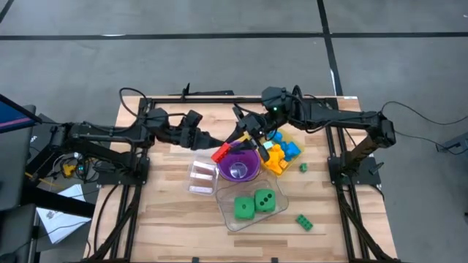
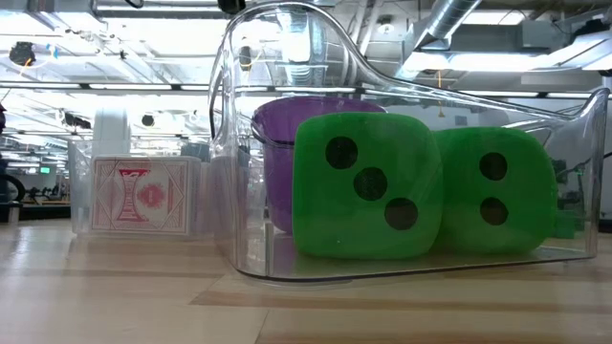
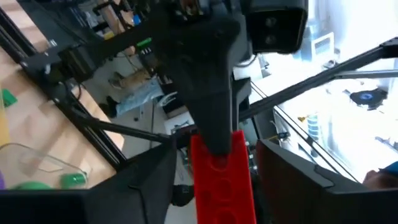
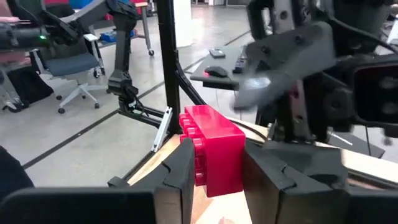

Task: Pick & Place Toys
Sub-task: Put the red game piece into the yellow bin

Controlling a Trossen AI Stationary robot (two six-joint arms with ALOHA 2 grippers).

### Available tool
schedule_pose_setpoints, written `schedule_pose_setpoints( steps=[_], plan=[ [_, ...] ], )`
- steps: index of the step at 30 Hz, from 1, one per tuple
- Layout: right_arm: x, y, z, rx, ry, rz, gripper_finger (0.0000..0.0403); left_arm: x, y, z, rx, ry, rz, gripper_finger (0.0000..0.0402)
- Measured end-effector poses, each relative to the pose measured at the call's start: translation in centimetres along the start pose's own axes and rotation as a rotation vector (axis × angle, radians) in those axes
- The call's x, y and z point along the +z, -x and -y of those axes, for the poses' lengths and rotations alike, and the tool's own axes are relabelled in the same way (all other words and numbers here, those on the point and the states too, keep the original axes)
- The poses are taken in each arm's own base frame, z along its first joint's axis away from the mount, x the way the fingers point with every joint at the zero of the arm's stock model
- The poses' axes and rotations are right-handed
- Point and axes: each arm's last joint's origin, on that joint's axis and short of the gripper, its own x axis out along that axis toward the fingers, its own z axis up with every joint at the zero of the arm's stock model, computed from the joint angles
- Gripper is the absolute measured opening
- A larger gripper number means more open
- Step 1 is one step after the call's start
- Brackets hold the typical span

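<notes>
High view: both arms meet above the purple cup (image 1: 238, 168) near the middle of the table (image 1: 161, 219). A red brick (image 1: 221, 153) hangs between them at the cup's rim — apparently a handover from one arm to the other. A pile of yellow, blue and orange toys (image 1: 279, 155) lies just beside the cup; two green bricks (image 1: 303, 222) sit apart nearer the table's edge. Two green dice (image 1: 254, 204) rest in a clear tub (image 1: 227, 213), with a smaller clear box (image 1: 202, 177) beside it.

Low view: only the dice in their tub, the cup behind them and a card box show; neither gripper appears.

Left wrist view: the left gripper (image 3: 214, 180) has its jaws standing apart either side of the red brick, seemingly letting go.

Right wrist view: the right gripper (image 4: 214, 168) has narrow jaws pressed onto the brick's sides.

Judgement: transfer step in hand. Next, the left arm must back away clear before the right carries the brick off — the cup and the crowded arms stand closest in the way.
</notes>
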Motion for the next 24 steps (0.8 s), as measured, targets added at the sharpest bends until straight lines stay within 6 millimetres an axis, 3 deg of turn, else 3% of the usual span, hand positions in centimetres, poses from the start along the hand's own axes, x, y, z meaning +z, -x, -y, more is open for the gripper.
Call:
schedule_pose_setpoints(
  steps=[11,24],
  plan=[
    [-0.5,0.3,0.1,-0.002,-0.029,-0.046,0.0094,1.1,0.3,-0.1,-0.037,-0.019,-0.001,0.0299],
    [-2.7,4.1,1.8,-0.193,-0.333,-0.295,0.0094,2.5,1.1,-0.7,-0.062,-0.215,-0.069,0.0301]
  ],
)
